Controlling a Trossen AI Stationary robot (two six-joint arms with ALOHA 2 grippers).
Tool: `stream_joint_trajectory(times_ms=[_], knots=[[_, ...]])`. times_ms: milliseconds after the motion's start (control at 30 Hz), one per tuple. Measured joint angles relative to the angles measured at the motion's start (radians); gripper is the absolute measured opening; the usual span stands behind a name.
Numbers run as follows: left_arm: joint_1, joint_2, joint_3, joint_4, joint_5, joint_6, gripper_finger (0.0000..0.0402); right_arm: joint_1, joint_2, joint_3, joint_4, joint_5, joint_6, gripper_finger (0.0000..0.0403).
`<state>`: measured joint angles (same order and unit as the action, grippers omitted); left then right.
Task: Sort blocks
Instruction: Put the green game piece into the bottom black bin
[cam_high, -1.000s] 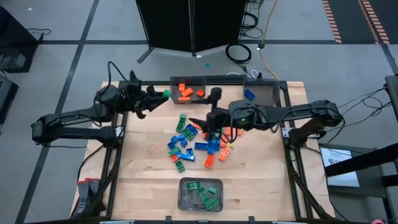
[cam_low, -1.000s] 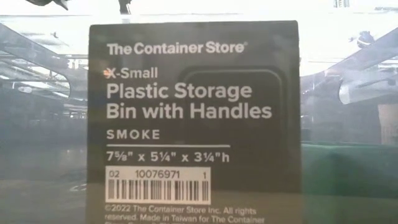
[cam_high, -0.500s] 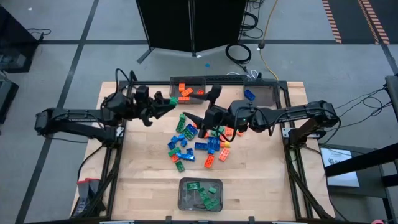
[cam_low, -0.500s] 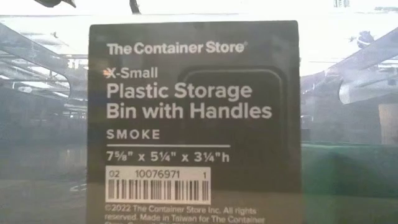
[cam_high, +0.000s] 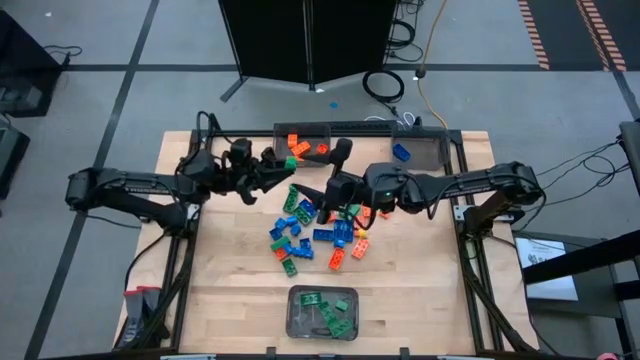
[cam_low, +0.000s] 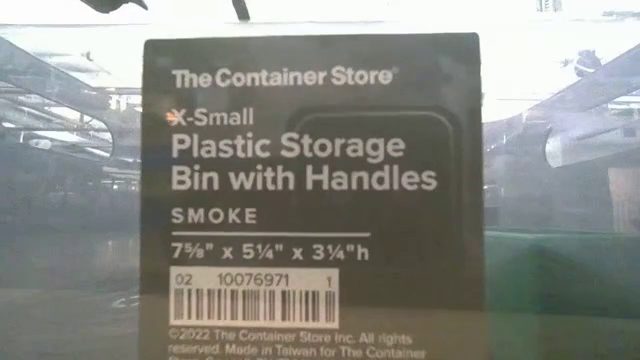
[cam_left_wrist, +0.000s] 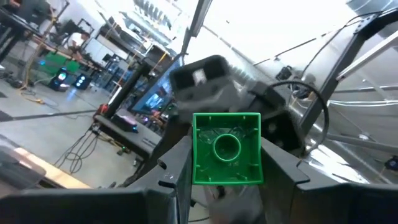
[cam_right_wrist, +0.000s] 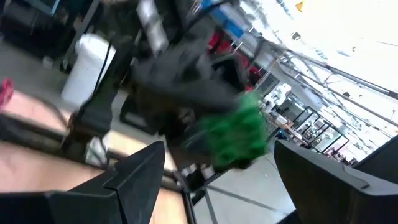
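My left gripper (cam_high: 281, 167) hovers left of the block pile, shut on a green block (cam_high: 290, 162); the left wrist view shows that block's hollow underside (cam_left_wrist: 226, 148). My right gripper (cam_high: 326, 172) stands wide open just right of it, over the pile's far edge, and faces the green block (cam_right_wrist: 241, 132) across a small gap. The pile of orange, green and blue blocks (cam_high: 318, 226) lies at the table's middle. The low view shows only a bin label (cam_low: 310, 195). My left gripper pinches the green block between its two fingers, one finger (cam_left_wrist: 177, 168) on each of two opposite side walls (cam_left_wrist: 198, 155). The fingers come about level from the table's left. The block is lifted clear of the table, its hollow underside turned toward the wrist camera.
Three grey bins stand on the table. One at the far edge holds orange blocks (cam_high: 302, 146), one at the far right holds a blue block (cam_high: 401, 152), and one at the near edge holds green blocks (cam_high: 322, 312). Bare wood lies left and right of the pile.
My left gripper has carried the green block toward the table's right, closing on the right gripper. My right gripper has shifted slightly left toward it, staying open.
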<state>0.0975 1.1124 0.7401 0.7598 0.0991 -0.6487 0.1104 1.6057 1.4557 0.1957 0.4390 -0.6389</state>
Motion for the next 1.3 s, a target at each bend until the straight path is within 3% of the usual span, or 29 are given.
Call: stream_joint_trajectory(times_ms=[600,767,1033,1300], knots=[[-0.021,0.058,0.031,-0.006,0.024,-0.001,0.0126,-0.013,0.012,0.000,0.019,0.011,-0.030,0.0293],[-0.030,0.064,0.031,-0.006,0.013,0.000,0.0126,-0.014,0.012,0.000,0.019,0.010,-0.032,0.0253],[-0.033,0.078,0.032,0.002,-0.015,-0.021,0.0126,-0.013,0.013,-0.001,0.017,0.011,-0.053,0.0135],[-0.032,0.082,0.032,-0.003,-0.044,-0.031,0.0140,-0.009,0.014,-0.001,0.006,0.076,-0.061,0.0135]])
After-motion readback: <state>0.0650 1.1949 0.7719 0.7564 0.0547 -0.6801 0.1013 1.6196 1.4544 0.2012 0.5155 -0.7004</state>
